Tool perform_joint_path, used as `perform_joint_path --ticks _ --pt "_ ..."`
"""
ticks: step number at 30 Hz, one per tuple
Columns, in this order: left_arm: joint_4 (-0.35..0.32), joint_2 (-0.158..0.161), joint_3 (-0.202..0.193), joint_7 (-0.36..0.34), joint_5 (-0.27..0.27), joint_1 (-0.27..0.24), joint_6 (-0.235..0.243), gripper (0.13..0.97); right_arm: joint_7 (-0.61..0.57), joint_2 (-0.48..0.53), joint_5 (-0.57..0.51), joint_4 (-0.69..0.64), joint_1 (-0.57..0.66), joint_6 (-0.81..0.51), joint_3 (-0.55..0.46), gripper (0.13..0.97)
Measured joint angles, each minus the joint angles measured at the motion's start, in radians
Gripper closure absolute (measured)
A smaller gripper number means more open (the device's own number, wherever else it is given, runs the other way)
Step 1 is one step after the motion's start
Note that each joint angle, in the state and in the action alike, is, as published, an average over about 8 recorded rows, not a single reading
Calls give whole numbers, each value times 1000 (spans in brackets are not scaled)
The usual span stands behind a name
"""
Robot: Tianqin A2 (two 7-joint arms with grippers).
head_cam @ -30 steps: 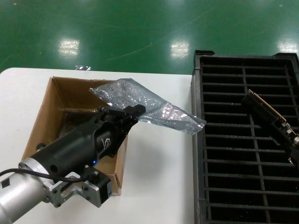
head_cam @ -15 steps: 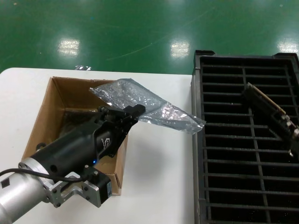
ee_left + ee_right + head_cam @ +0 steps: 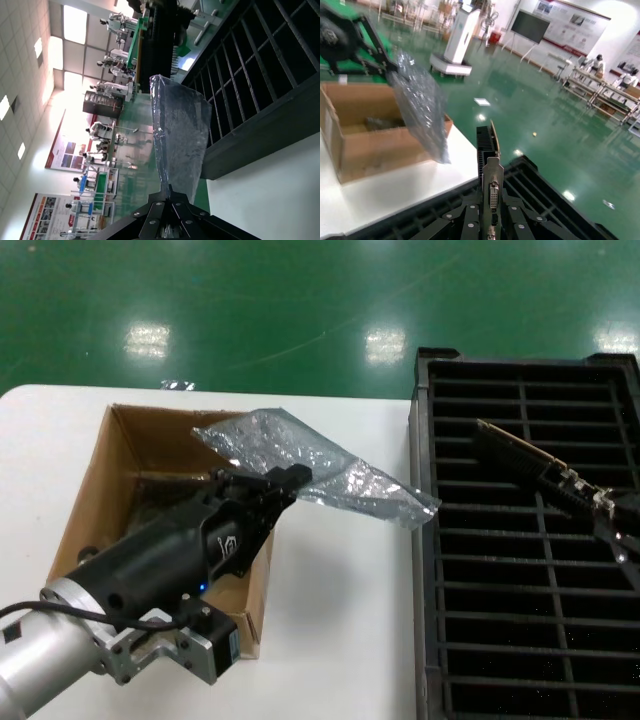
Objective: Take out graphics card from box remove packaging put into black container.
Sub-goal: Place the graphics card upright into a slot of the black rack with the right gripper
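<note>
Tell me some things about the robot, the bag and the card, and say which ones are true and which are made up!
1. The left gripper is pinching the packaging. True.
2. The graphics card is inside the packaging. False: it is out, and the right gripper holds it by its metal end.
3. The graphics card is above the black container. True.
4. The packaging lies flat on the white table. False: it hangs in the air beside the box.
5. The black container is full of cards. False: its visible slots are empty.
</note>
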Motion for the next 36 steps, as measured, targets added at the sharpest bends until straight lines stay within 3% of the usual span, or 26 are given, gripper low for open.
perform_joint_path --ticks 8,13,19,25,30,36 --pt "0 0 0 0 0 0 0 958 -320 -120 302 0 346 -351 -132 904" --pt "0 0 0 0 0 0 0 958 -414 -185 410 0 572 -577 -255 904" --pt "0 0 0 0 0 0 0 958 -333 -251 327 0 763 -802 -325 904" --pt "0 0 0 0 0 0 0 958 -261 -274 203 0 812 -898 -302 904" --pt "0 0 0 0 0 0 0 958 -301 -271 150 -1 845 -985 -288 904" --pt "0 0 0 0 0 0 0 958 -390 -287 133 -15 942 -1180 -290 904"
